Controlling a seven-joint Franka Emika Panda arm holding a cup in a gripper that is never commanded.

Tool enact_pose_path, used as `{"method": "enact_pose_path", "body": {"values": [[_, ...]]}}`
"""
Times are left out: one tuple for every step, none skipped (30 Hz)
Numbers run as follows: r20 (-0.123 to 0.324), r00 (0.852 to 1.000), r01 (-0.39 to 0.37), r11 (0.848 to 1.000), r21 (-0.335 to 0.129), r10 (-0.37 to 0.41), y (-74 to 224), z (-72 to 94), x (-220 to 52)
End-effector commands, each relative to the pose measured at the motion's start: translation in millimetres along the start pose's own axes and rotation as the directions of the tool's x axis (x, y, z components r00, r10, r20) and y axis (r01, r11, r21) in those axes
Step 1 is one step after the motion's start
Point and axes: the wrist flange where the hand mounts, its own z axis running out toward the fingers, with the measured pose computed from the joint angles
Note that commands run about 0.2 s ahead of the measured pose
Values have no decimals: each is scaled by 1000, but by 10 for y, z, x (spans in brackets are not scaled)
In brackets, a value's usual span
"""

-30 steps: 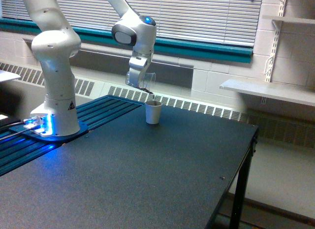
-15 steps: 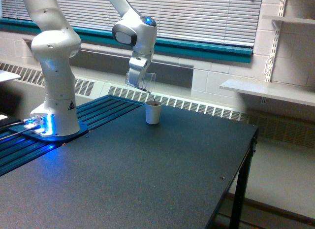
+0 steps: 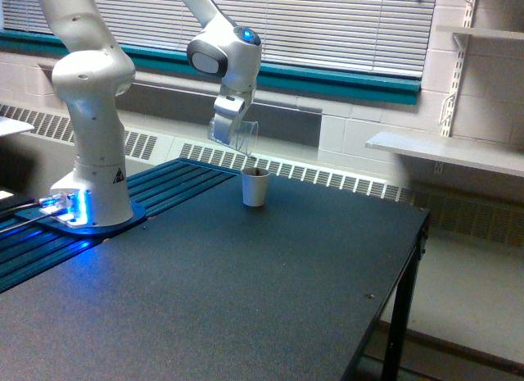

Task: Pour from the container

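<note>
In the exterior view my gripper is shut on the container, a small clear cup held tilted with its mouth down toward the exterior view's right. Its lip hangs just above a white paper cup that stands upright on the black table. Dark brown material shows at the white cup's rim. A thin dark trace sits between the container's lip and the white cup. The container's glass looks nearly see-through, and I cannot tell how much is left inside.
The arm's white base stands at the exterior view's left on a blue-lit plate. The table's right edge drops to the floor. A grey shelf and window blinds lie behind.
The container has tipped slightly further and risen a touch over the white cup. Dark material now shows at the white cup's rim.
</note>
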Motion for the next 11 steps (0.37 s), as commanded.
{"method": "enact_pose_path", "body": {"values": [[1, 1000, 6, 1000, 14, -6, -33, -37, -1], [0, 1000, 6, 1000, 15, -6, -34, -39, -1], [-2, 1000, 6, 1000, 16, -6, -35, -42, 1], [-4, 1000, 6, 1000, 16, -6, -36, -44, 3], [-7, 1000, 7, 1000, 17, -7, -36, -45, 6], [-11, 1000, 10, 1000, 18, -10, -39, -47, 3], [-14, 1000, 19, 1000, 23, -19, -47, -50, -14], [-13, 1000, 25, 999, 22, -25, -45, -45, -33], [-12, 1000, 22, 1000, 16, -22, -31, -36, -34], [-12, 1000, 22, 1000, 15, -22, -28, -37, -35], [-12, 1000, 22, 1000, 15, -22, -26, -38, -35]]}}
